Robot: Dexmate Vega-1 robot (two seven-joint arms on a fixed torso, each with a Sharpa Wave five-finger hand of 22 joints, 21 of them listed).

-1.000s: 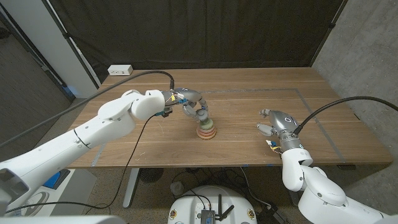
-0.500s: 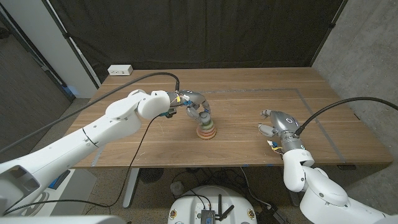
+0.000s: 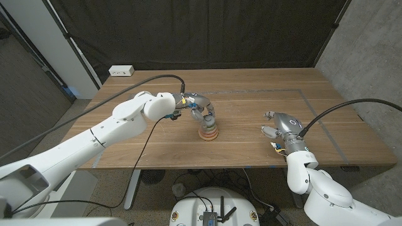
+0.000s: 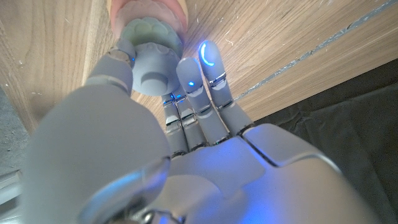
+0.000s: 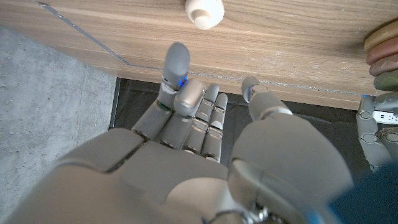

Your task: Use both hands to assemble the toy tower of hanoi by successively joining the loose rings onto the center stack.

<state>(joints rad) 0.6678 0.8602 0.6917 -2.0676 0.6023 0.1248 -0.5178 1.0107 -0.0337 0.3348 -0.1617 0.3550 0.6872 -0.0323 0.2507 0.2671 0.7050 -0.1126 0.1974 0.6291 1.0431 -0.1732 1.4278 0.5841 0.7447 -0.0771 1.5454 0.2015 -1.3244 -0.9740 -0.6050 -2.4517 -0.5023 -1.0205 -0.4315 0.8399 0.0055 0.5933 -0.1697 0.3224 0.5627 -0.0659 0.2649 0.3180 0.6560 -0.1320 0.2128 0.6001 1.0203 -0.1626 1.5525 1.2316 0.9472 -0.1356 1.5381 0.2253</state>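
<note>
The center stack (image 3: 208, 132) of coloured rings stands at the table's middle. My left hand (image 3: 202, 115) is right over its top. In the left wrist view the thumb and fingers (image 4: 191, 74) pinch a pale grey-green ring (image 4: 152, 48) that sits on the pinkish stack (image 4: 148, 9), with a round nub in the ring's middle. My right hand (image 3: 280, 126) waits near the table's right front, fingers apart and holding nothing. The right wrist view has a small white knob piece (image 5: 204, 11) on the wood just beyond the fingertips (image 5: 176, 59), and the stack (image 5: 382, 48) off to one side.
A white power strip (image 3: 122, 71) lies at the table's back left corner. Thin tape lines (image 3: 317, 108) mark the wood on the right half. A black curtain hangs behind the table, and a black cable (image 3: 352, 103) arcs over the right edge.
My left hand has lowered a little with the ring, over the stack's top. The right hand has stayed put.
</note>
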